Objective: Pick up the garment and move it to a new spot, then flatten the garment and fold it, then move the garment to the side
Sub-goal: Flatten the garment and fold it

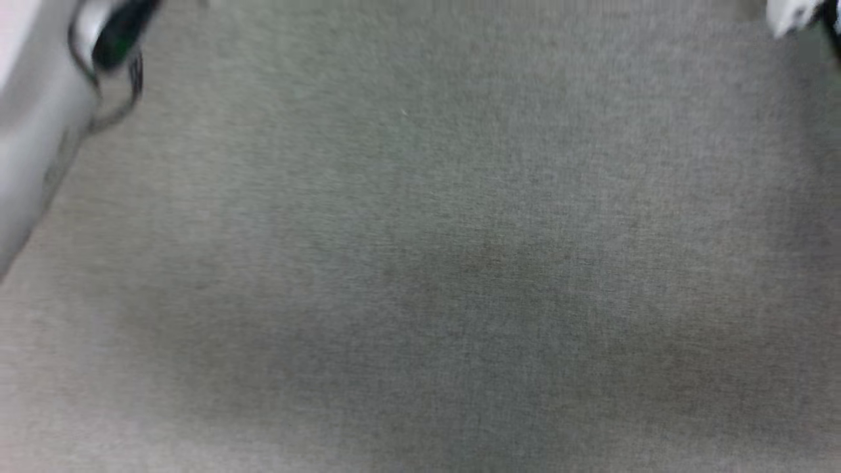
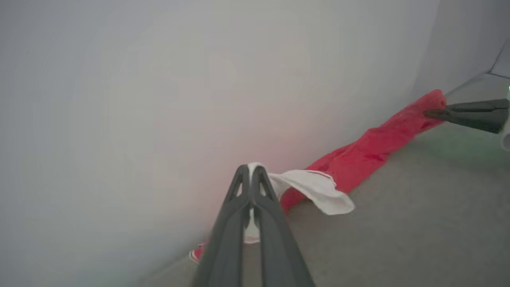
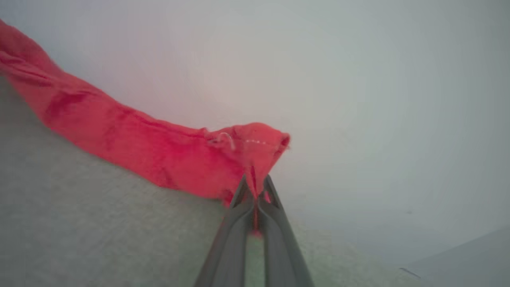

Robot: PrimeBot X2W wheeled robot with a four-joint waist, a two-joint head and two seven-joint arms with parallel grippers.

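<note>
Left wrist view: my left tool (image 2: 251,169), its two dark fingers pinched tight together, gripped the white sleeve (image 2: 314,187) of the garment (image 2: 370,147), while across the frame my right tool (image 2: 436,113) clamped the far red end. The right wrist view confirmed that second hold, with red cloth bunching up out of fully closed jaws. The jersey hung between the two as a twisted, rope-like band, sagging close to a pale wall (image 2: 159,99) and low over the grey surface (image 2: 418,223); whether it brushed either, I could not tell. The head view, blurred, took in grey weave and a pale forearm (image 1: 33,144) at upper left. I judged this to be the carry to a new spot, with flattening to come. Doing it well meant, in my view, keeping both pinches firm and level, drawing the cloth clear of the wall before lowering, and spreading the tools apart so the roll opened out rather than landing as a cord. The thin hold on the sleeve looked the likelier to slip, so I would move slowly.
</note>
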